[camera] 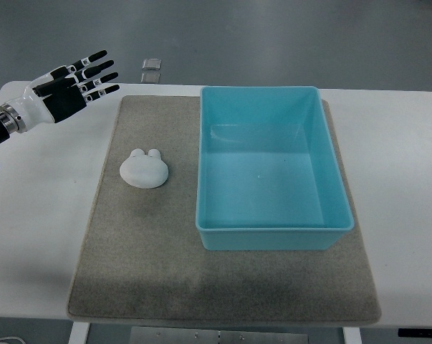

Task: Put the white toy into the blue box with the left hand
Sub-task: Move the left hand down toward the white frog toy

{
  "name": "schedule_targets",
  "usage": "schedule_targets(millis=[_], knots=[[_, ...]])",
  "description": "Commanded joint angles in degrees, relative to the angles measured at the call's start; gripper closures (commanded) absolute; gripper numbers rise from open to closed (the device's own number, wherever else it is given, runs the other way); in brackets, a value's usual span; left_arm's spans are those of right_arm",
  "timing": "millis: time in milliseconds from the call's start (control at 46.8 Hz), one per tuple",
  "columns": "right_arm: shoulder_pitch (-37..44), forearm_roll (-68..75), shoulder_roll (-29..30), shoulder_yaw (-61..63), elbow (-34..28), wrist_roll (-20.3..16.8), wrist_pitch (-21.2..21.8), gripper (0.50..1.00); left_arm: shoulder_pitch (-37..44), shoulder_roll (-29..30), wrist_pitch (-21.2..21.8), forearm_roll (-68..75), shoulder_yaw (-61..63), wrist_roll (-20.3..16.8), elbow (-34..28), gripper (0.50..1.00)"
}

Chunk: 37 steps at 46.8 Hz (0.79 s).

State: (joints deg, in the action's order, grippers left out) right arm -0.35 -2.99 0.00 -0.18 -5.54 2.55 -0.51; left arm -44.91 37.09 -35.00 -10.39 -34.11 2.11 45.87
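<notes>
A white tabletop (409, 186) seen from steeply above fills most of the view, with grey floor beyond its far edge. A large grey felt mat (151, 251) covers the middle of the tabletop, reaching almost to the near edge.

The white toy (144, 170) lies on the left half of the mat, about midway between the far and near edges. It is a flat, rounded shape with two small bumps on its far side (rather like an animal's head with ears, though the detail is too faint to be sure). Nothing touches it.

Just to its right, with a strip of bare mat between them, stands the blue box (273, 233), a light turquoise rectangular tub with nothing inside. It sits on the right half of the mat, its far wall close to the mat's far edge.

The left hand (66, 87), black and white, comes in from the left side and hovers over the tabletop's far left corner, well apart from the toy. Its fingers (95, 73) are stretched out straight and slightly spread, pointing toward the right, and hold nothing.

Two small pale squares (151, 69) lie on the floor just past the far edge.
</notes>
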Motion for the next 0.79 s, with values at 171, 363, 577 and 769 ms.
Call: schedule_targets(millis=[171,363,577,769], knots=[[0.0,0.0,0.0,0.0,0.0,0.0,0.0,0.564,-0.3,0.1,0.0,0.0,0.0,0.0,0.3,0.501],[0.0,0.0,0.0,0.0,0.0,0.0,0.0,0.564,-0.4,0.4,0.0,0.0,-0.1,-0.1,0.3,0.504],[0.0,0.0,0.0,0.0,0.0,0.0,0.0,0.564,-0.2,2.2,0.0,0.1,0.1,-0.1,-0.2,0.501],[0.0,0.0,0.0,0.0,0.0,0.0,0.0,0.564,-2.0,4.6,0.0,5.5,0.4,-0.1,-0.3,0.504]])
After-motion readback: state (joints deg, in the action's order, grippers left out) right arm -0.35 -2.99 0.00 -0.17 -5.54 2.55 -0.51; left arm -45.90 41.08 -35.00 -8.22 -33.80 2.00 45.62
